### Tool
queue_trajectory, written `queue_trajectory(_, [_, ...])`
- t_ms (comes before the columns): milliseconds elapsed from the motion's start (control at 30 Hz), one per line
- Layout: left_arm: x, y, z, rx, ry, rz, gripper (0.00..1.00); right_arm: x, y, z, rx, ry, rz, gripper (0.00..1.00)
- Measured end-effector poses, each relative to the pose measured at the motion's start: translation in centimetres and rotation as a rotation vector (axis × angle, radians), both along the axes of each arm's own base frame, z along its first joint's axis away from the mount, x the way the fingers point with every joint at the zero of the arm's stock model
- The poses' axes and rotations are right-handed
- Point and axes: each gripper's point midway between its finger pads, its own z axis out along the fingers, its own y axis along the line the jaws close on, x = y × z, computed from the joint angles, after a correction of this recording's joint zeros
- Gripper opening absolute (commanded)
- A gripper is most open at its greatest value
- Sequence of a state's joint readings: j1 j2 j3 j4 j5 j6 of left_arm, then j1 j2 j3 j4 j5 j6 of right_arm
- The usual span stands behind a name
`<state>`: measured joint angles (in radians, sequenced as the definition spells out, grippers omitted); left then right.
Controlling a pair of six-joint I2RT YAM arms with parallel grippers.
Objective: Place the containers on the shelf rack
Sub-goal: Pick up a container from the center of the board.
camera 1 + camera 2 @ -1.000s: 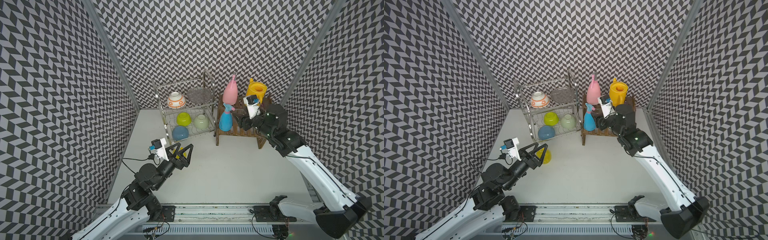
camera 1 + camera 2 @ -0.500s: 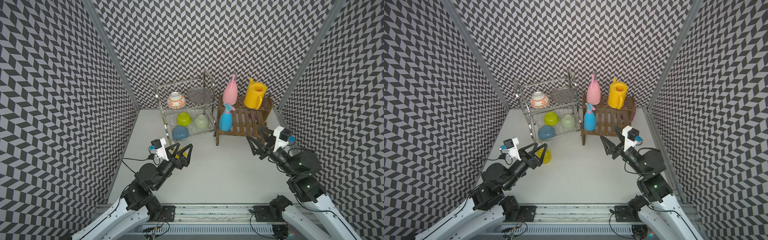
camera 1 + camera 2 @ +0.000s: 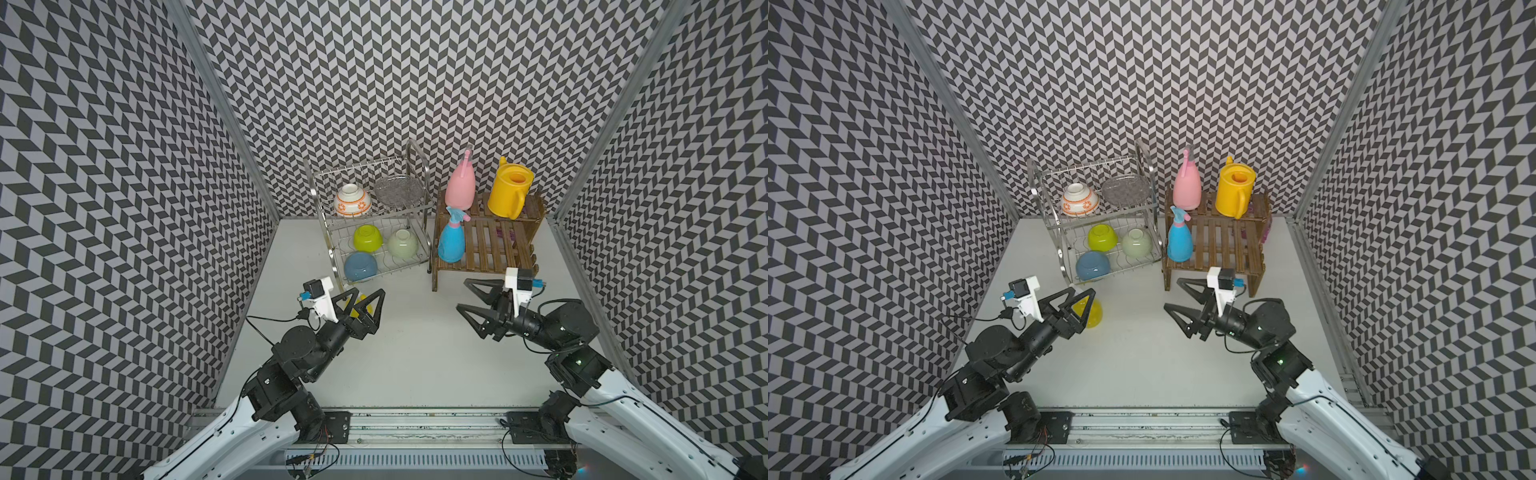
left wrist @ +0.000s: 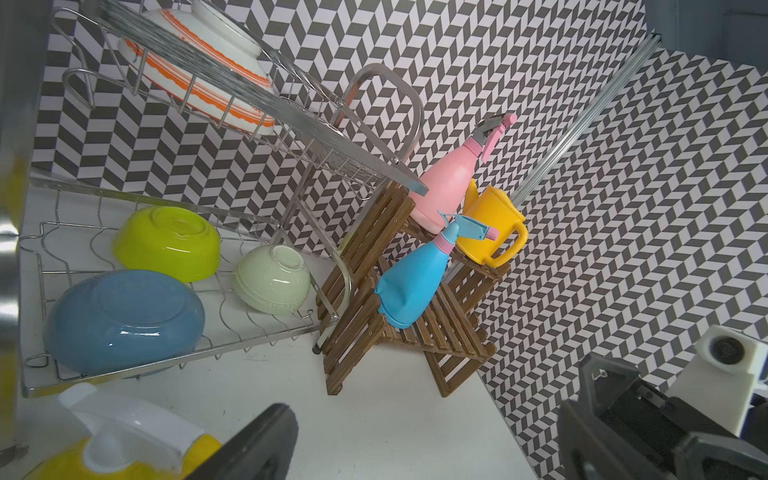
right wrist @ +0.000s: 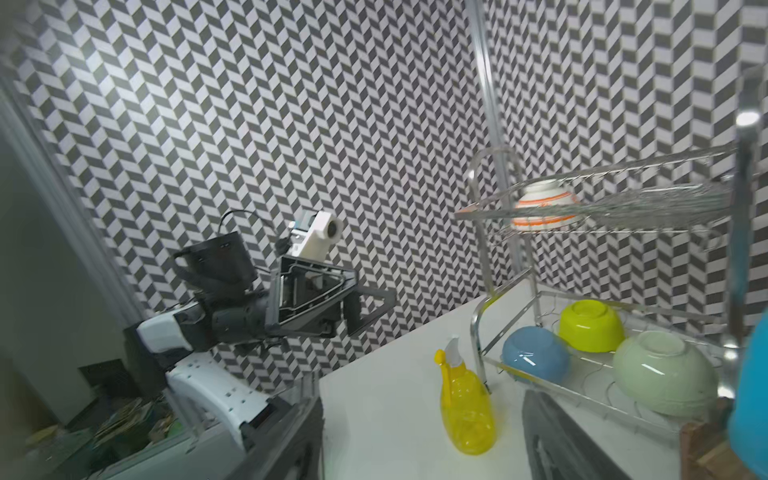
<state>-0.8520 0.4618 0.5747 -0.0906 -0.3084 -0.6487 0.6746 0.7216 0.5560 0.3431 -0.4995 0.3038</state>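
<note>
The dark wooden shelf rack [image 3: 496, 245] [image 3: 1221, 245] stands at the back right. A pink spray bottle [image 3: 460, 189] and a yellow watering can [image 3: 509, 193] stand on its upper step, and a blue spray bottle [image 3: 451, 241] on its lower step. A translucent yellow spray bottle [image 3: 1093, 312] [image 5: 467, 407] stands on the table by the wire rack's front corner. My left gripper [image 3: 368, 293] [image 3: 1079, 292] is open just in front of it, and its finger [image 4: 257, 444] shows beside the bottle [image 4: 104, 457]. My right gripper [image 3: 462, 294] [image 3: 1172, 293] [image 5: 419, 449] hangs open and empty in front of the shelf rack.
A shiny wire dish rack [image 3: 328, 241] stands left of the shelf rack. It holds an orange-patterned bowl [image 3: 352, 201], a lime bowl [image 3: 368, 237], a pale green bowl [image 3: 402, 244] and a blue bowl [image 3: 360, 266], all upturned. Patterned walls close in three sides.
My right arm has drawn back from the shelf rack toward the front, leaving the yellow watering can on the upper step, and its jaws have opened wider. The left arm has stayed still.
</note>
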Motion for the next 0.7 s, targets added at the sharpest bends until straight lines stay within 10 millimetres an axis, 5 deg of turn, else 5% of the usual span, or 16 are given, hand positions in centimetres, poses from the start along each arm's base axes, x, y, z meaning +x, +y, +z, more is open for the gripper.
queue_trajectory(367, [-0.3,2.3,1.8,0.037,-0.025,0.084,1.00,-1.4,6.1,-5.5,-0.161,0.093,0.110,0.79])
queue_trajectory(700, [-0.4,5.0,2.7,0.155,-0.049,0.193,1.00,-0.7,12.1,-8.4,-0.306,0.176,0.130,0.79])
